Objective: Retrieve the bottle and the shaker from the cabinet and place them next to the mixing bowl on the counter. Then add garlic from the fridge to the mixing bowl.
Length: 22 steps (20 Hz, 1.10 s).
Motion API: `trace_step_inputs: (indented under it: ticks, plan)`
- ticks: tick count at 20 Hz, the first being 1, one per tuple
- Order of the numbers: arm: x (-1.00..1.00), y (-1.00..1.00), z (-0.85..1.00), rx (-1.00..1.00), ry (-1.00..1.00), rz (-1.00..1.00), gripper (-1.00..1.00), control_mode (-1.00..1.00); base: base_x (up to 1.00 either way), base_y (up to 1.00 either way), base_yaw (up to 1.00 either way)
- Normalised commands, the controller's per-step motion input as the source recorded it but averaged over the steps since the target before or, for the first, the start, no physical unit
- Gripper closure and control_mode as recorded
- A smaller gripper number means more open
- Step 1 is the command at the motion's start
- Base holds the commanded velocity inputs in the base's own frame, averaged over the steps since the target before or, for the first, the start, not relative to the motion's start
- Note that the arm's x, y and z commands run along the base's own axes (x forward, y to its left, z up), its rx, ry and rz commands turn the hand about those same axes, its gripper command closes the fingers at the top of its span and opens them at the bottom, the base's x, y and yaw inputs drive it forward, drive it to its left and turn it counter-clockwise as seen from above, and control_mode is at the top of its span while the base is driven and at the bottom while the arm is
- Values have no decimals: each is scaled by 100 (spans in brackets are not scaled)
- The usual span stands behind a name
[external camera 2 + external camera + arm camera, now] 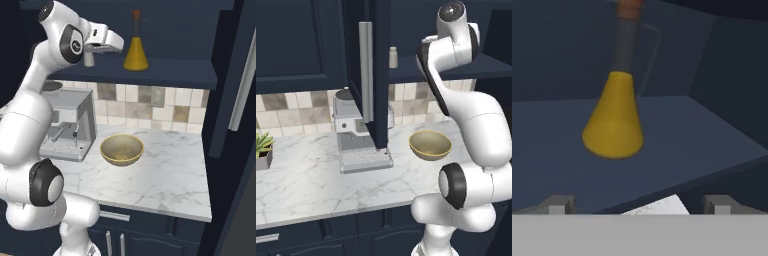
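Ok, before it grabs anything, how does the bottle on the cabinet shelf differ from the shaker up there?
The yellow-amber glass bottle with the cone base stands far taller than the small pale grey cylinder shaker. The bottle flares wide below a thin neck with a reddish stopper; the shaker is a plain stubby cylinder. The bottle is vivid yellow, the shaker dull grey-beige. Both stand upright on the dark navy cabinet shelf, untouched.

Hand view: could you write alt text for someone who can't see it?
A yellow-amber bottle with a cone-shaped base, thin neck and reddish stopper stands upright on the dark navy cabinet shelf, straight ahead of the open gripper. Its two finger tips sit wide apart, short of the bottle and not touching it.
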Motion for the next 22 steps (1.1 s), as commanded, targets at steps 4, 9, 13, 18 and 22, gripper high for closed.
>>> trace_step_inputs:
  ticks: [4, 9, 13, 18, 22]
  plan:
    - [31, -10, 0, -5, -13, -7, -100, -100, 0, 0, 0]
    - [32, -13, 0, -2, -14, -7, -100, -100, 0, 0, 0]
    - [35, -23, 1, -1, -1, -1, -100, -100, 0, 0, 0]
    - [32, -13, 17, -5, 0, 0, -100, -100, 0, 0, 0]
    - [34, -1, 16, -3, 0, 0, -100, -100, 0, 0, 0]
